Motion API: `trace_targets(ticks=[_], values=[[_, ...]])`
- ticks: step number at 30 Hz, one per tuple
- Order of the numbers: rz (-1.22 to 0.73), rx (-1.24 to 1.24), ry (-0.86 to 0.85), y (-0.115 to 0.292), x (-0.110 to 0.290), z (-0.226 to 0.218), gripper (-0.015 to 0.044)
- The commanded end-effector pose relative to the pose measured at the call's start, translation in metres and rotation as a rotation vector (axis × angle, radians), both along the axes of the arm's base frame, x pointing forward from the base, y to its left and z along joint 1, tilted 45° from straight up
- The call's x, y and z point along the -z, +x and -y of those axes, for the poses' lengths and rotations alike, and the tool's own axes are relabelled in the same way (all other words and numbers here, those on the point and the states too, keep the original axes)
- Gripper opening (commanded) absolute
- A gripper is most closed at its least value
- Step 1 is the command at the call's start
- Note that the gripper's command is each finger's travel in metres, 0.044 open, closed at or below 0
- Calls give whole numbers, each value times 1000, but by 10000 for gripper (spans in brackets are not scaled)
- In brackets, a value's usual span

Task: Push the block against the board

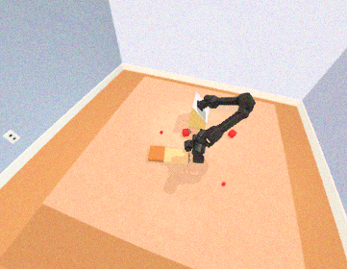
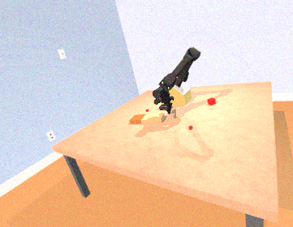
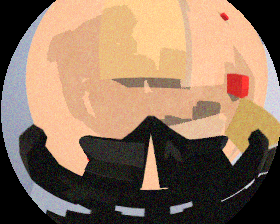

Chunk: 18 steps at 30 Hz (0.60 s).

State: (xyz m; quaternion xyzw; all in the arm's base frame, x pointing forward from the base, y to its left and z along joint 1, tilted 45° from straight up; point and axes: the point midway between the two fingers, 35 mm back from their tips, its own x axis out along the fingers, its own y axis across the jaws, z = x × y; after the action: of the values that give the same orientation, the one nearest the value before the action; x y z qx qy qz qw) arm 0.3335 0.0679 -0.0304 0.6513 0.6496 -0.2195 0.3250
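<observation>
An orange square block (image 1: 156,154) (image 2: 136,119) lies flat at the left end of the pale yellow board (image 1: 176,157) (image 2: 152,118) (image 3: 150,35). The block's side appears to meet the board's end, and their long edges look about even. A very small gap or offset cannot be ruled out at this size. The block is outside the wrist view. My gripper (image 1: 198,158) (image 2: 169,111) (image 3: 151,120) is shut and empty. It is just off the board's other end, with a strip of table between fingertips and board in the wrist view.
A red cube (image 1: 185,133) (image 3: 238,85) and a yellow and white angular object (image 1: 197,119) (image 2: 178,97) (image 3: 254,123) are behind the board. Another red cube (image 1: 232,134) (image 2: 212,101) lies to the right. Small red cubes (image 1: 223,183) (image 2: 191,127) also lie on the table.
</observation>
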Motion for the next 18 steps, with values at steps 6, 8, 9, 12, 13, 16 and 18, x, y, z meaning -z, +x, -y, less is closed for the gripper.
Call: trace_targets(ticks=[6, 8, 9, 12, 13, 16, 18], values=[[45, 3, -4, 7, -15, 18, 0], [89, -42, -10, 12, -14, 21, 0], [113, -66, -13, 15, -13, 23, 0], [186, -140, -22, 22, -10, 27, 0], [210, -165, -25, 25, -9, 29, 0], [282, -239, -33, 32, -6, 34, 0], [330, -288, -39, 36, -4, 37, 0]])
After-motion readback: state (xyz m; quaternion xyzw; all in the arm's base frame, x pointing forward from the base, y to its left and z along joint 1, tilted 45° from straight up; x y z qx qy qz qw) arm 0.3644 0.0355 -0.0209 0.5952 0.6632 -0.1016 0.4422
